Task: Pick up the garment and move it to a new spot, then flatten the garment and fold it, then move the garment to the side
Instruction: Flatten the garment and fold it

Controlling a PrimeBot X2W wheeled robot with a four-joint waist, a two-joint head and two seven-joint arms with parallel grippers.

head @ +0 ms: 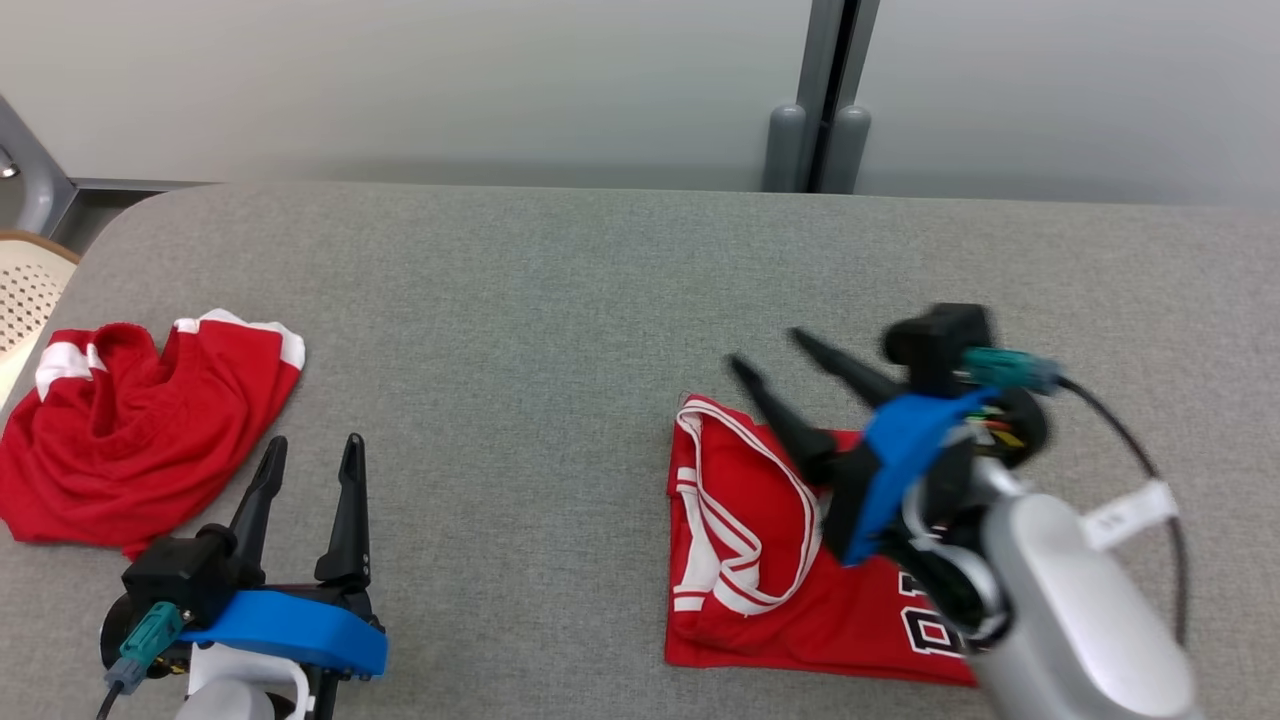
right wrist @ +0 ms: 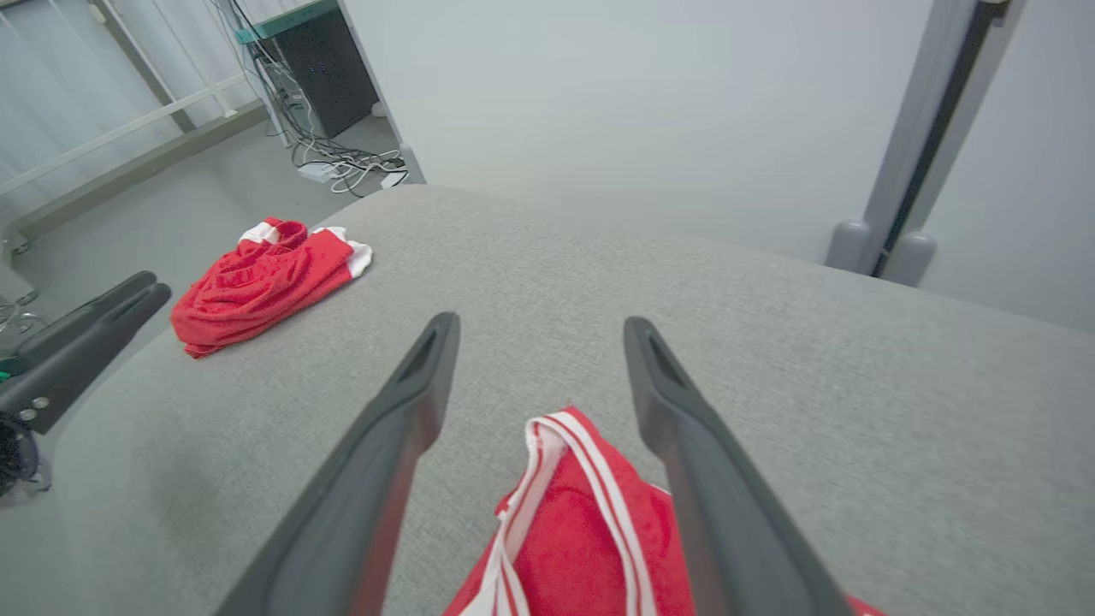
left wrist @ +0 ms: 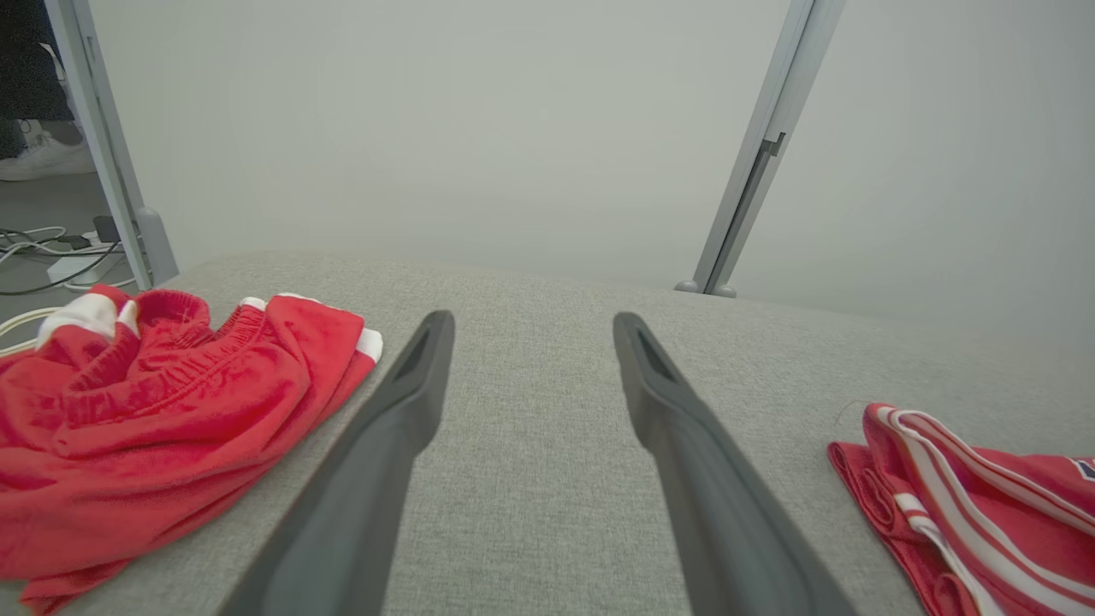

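On the right half of the grey table (head: 520,300), a folded red jersey (head: 760,590) with white trim is laid flat. Its upper edge is overhung by the right gripper (head: 765,348), whose two fingers are spread wide and by which nothing is held. In the right wrist view the trimmed corner is seen between the fingers, but no cloth is touched. The left gripper (head: 313,442) is likewise spread wide and empty, well apart from the jersey and just beside a crumpled red garment (head: 130,440) near the table's left edge. A grey partition post (head: 820,140) is seen behind the table. The jersey's lower right part and its dark printed figures are partly covered by the right forearm and cannot be read.
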